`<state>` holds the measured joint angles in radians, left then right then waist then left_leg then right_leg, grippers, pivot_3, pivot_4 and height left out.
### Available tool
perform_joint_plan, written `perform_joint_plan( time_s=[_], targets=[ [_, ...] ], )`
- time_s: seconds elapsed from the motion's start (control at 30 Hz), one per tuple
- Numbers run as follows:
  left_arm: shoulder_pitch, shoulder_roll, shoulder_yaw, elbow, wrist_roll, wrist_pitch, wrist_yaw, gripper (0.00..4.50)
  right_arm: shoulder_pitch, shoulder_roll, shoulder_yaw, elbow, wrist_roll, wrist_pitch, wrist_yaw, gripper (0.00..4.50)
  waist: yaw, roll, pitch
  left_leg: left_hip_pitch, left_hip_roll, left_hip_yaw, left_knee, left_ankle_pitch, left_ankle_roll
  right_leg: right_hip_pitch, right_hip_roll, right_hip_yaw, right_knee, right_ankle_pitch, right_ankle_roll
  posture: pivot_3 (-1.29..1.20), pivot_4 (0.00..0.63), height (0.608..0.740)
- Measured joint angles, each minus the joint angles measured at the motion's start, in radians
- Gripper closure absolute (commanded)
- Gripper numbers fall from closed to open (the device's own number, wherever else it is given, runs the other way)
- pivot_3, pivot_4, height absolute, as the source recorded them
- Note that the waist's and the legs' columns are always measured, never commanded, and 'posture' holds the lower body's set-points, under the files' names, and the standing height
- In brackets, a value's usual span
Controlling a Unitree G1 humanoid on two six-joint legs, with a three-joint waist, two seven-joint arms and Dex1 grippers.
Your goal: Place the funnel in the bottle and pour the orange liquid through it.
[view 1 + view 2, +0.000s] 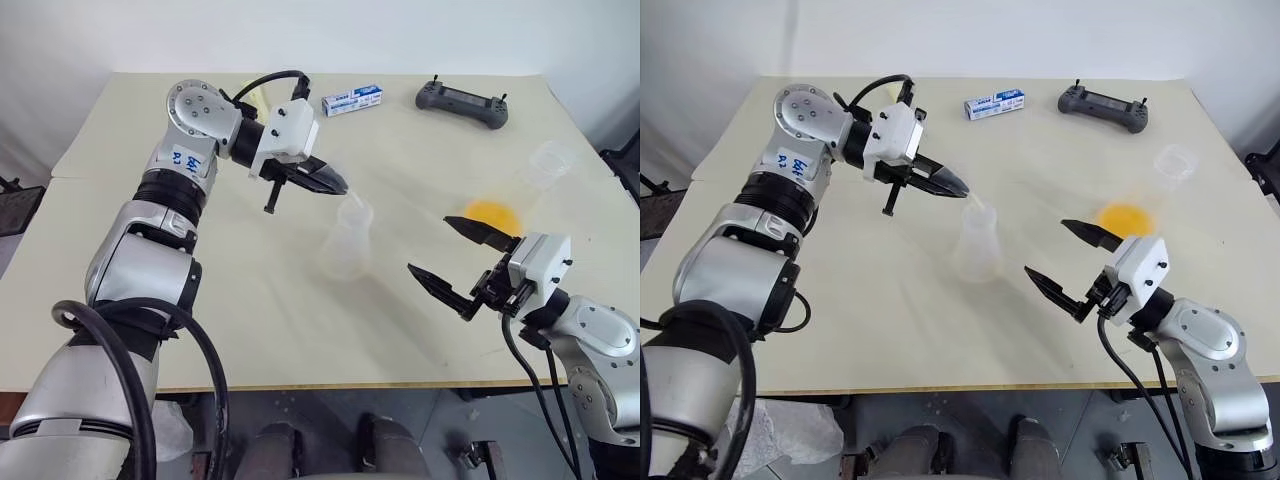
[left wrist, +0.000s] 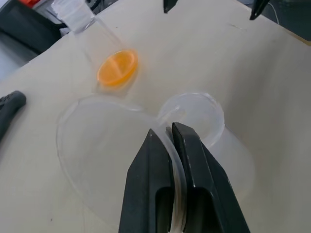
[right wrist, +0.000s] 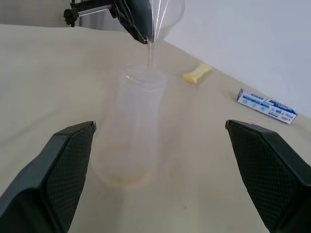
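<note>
The left claw [image 2: 171, 141] is clenched on the rim of the clear funnel [image 2: 97, 145], holding it directly over the open neck of the empty bottle [image 1: 349, 240] at mid-table. In the right wrist view the funnel's thin stem hangs at the bottle's mouth, apparently not yet seated. The right claw [image 1: 452, 258] waits nearby, its jaws spread wide and empty, pointed toward the bottle. The orange liquid [image 1: 490, 213] sits untouched in a second flask [image 1: 540, 170] standing upright toward the table's right edge. By appearances, seating the funnel remains, then the whole pour.
</note>
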<state>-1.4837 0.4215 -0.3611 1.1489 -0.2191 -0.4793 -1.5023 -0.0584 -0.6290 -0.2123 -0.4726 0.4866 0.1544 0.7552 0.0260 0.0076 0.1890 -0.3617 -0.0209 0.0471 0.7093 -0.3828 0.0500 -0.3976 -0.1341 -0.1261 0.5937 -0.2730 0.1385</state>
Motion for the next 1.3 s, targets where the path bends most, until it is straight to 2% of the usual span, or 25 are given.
perform_joint_plan(
  time_s=[0.17, 0.33, 0.67, 0.8, 1.17, 1.2, 1.3],
  targets=[
    [-0.008, -0.011, -0.050, 0.017, 0.014, -0.055, 0.000, 4.47, 0.004, 0.005, 0.000, 0.000, -0.004, 0.000, -0.006, 0.00, 0.000, 0.000, 0.000, -0.001, 0.000, -0.001, 0.001, 0.000, 0.000, 0.000, 0.000, -0.001, 0.000, 0.000, 0.000, 0.00, 0.150, 0.740],
    [-0.042, -0.016, -0.084, 0.048, 0.044, -0.103, 0.000, 4.47, 0.028, 0.011, 0.000, -0.005, -0.011, -0.001, -0.019, 0.00, 0.002, 0.000, 0.000, -0.009, 0.000, -0.004, 0.006, 0.000, 0.001, -0.004, 0.000, -0.003, 0.001, 0.000, 0.000, 0.00, 0.150, 0.740],
    [-0.077, -0.042, -0.092, 0.084, 0.084, -0.166, 0.000, 4.47, 0.054, 0.014, 0.000, -0.034, -0.017, -0.001, -0.045, 0.00, 0.002, 0.000, 0.000, -0.009, -0.001, -0.004, 0.007, 0.000, 0.001, -0.004, 0.000, -0.004, 0.001, 0.000, 0.000, 0.00, 0.150, 0.740],
    [-0.078, -0.052, -0.092, 0.087, 0.100, -0.177, 0.000, 3.53, 0.057, 0.014, -0.007, -0.035, -0.017, -0.001, -0.050, 0.00, 0.001, 0.000, 0.000, -0.009, -0.001, -0.004, 0.007, 0.000, 0.001, -0.004, 0.000, -0.004, 0.001, 0.000, 0.000, 0.00, 0.150, 0.740],
    [-0.112, -0.056, -0.050, 0.113, 0.145, -0.178, 0.000, 0.23, 0.051, 0.014, -0.027, -0.035, -0.026, -0.004, -0.052, 0.00, 0.001, 0.000, 0.000, -0.009, -0.001, -0.004, 0.007, -0.001, 0.001, -0.004, 0.000, -0.004, 0.001, 0.000, 0.000, 0.00, 0.150, 0.740],
    [-0.114, -0.056, -0.048, 0.113, 0.146, -0.178, 0.000, 0.05, 0.051, 0.014, -0.027, -0.035, -0.026, -0.005, -0.052, 0.00, 0.001, 0.000, 0.000, -0.009, -0.001, -0.004, 0.007, -0.001, 0.001, -0.004, 0.000, -0.004, 0.001, 0.000, 0.000, 0.00, 0.150, 0.740],
    [-0.117, -0.056, -0.037, 0.116, 0.152, -0.177, 0.000, 0.05, 0.051, 0.014, -0.028, -0.035, -0.026, -0.006, -0.052, 0.00, 0.001, 0.000, 0.000, -0.009, -0.001, -0.004, 0.007, -0.001, 0.001, -0.004, 0.000, -0.003, 0.002, 0.000, 0.000, 0.00, 0.150, 0.740]
  ],
)
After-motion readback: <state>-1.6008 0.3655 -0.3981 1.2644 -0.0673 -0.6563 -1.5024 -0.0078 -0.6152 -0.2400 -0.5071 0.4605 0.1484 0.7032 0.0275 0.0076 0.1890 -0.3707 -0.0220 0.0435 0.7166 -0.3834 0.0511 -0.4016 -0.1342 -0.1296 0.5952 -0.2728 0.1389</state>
